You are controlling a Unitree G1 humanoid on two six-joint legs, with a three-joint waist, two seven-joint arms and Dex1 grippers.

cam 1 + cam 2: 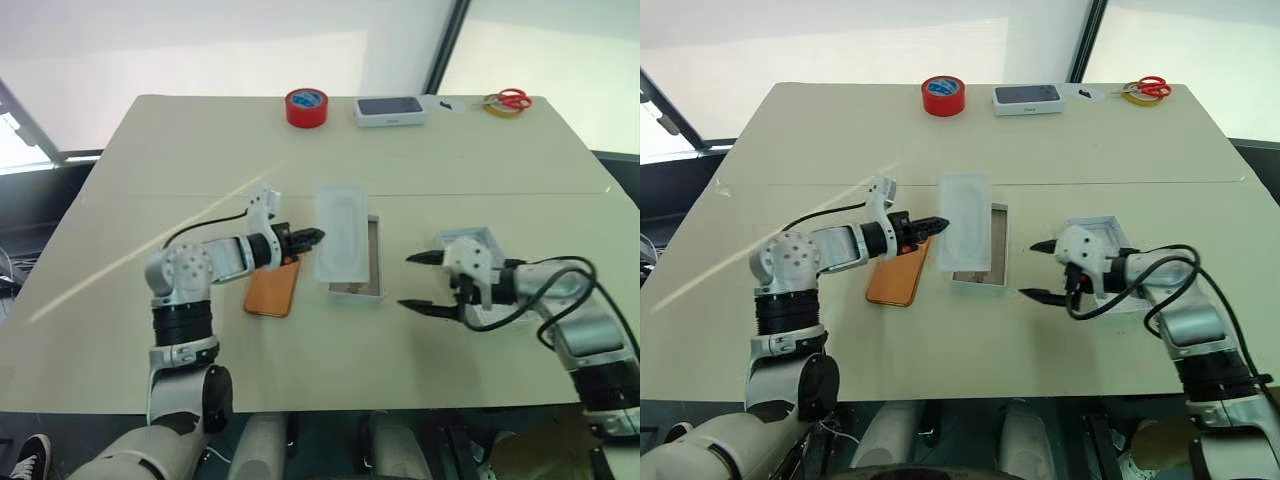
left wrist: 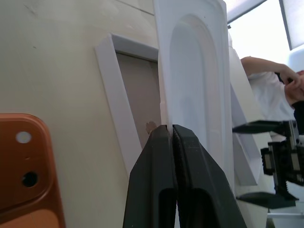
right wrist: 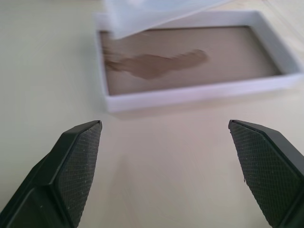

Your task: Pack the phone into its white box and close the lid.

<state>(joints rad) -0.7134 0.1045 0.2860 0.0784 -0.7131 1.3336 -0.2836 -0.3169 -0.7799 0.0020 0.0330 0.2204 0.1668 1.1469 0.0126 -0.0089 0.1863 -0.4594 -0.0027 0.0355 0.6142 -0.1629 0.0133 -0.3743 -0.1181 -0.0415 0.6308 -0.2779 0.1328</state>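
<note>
Left claw [image 1: 312, 238] was pinched on the thin white insert [image 1: 341, 232], holding it over the white box [image 1: 376, 262]; right claw [image 1: 424, 283] gaped empty near the lid [image 1: 484, 241]. Phone [image 1: 274, 287] lay on the desk [image 1: 200, 150]. Insert should probably go down into the box before anything else.

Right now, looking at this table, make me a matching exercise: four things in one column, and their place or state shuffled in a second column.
Things:
1. phone
2. thin white insert
3. right pincer
4. red tape roll

Places or states:
A. at the table's far edge
B. pinched by the left pincer, over the white box
C. flat on the table, beneath the left arm
D. open, holding nothing

Pairs: 1-C, 2-B, 3-D, 4-A
</note>
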